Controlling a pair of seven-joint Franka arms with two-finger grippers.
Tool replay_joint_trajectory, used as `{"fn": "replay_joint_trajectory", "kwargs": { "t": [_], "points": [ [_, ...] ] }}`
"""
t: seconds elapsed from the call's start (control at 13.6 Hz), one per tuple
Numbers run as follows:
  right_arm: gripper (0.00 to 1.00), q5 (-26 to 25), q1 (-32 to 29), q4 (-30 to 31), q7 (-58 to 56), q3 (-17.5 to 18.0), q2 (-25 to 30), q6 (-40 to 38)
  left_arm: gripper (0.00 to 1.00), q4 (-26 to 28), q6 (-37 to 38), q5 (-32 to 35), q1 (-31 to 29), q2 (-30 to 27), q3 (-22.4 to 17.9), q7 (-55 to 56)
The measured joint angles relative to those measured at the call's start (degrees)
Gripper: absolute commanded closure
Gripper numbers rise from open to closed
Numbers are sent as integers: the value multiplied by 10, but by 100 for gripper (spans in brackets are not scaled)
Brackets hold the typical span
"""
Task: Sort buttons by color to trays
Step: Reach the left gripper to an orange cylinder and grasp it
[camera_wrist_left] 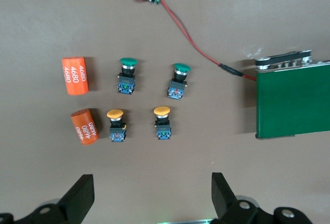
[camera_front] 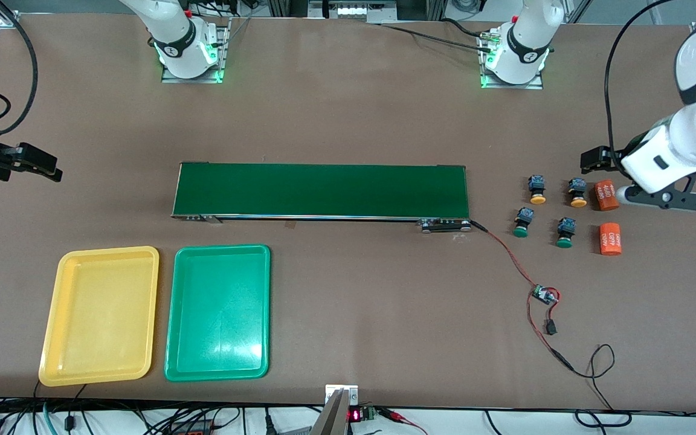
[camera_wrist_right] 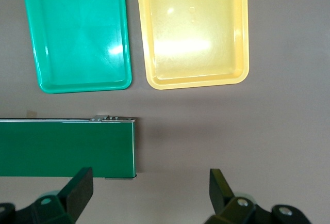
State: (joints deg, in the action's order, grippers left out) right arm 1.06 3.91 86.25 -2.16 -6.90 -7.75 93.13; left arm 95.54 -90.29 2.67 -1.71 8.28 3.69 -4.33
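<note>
Four buttons [camera_front: 547, 211] sit mid-right of the frame (trays [camera_front: 157, 314] lower-left); left gripper [camera_wrist_left: 152, 195] and right gripper [camera_wrist_right: 149, 190] hover, fingers released.

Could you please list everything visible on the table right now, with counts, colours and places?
Green-capped buttons: two, black-and-blue bodies, at the left arm's end, nearer the front camera than the yellow-capped pair.
Yellow-capped buttons: two, same bodies, beside the conveyor belt's end.
Orange cylinders: two, printed 4680, beside the buttons.
Conveyor belt: one, dark green, mid-table.
Yellow tray: one, empty, at the right arm's end.
Green tray: one, empty, beside the yellow tray.
Circuit board: one, on a red wire from the belt.
Left gripper: open, over the table beside the buttons.
Right gripper: open, over the table by the belt's end.
</note>
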Motion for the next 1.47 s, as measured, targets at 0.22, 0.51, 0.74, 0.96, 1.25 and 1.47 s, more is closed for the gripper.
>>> {"fn": "replay_joint_trajectory", "kwargs": {
  "t": [0.22, 0.51, 0.74, 0.96, 1.25, 1.47],
  "points": [
    [0, 1, 5, 0, 0, 5, -4, 9, 0, -15, -4, 15, -26, 56, -5, -9],
    [0, 1, 24, 0, 1, 10, -8, 11, 0, -20, -131, 43, -97, 161, -8, -34],
    [0, 1, 24, 0, 1, 9, -8, 11, 0, -10, -247, 79, -125, 215, -8, -63],
    [0, 1, 24, 0, 1, 9, -8, 11, 0, 22, -358, 85, -147, 245, -8, -100],
    [0, 1, 24, 0, 1, 10, -8, 11, 26, 110, -496, 85, -164, 255, -8, -109],
    [0, 1, 25, 0, 1, 10, -8, 11, 72, 129, -513, 86, -180, 257, -8, -128]
  ]
}}
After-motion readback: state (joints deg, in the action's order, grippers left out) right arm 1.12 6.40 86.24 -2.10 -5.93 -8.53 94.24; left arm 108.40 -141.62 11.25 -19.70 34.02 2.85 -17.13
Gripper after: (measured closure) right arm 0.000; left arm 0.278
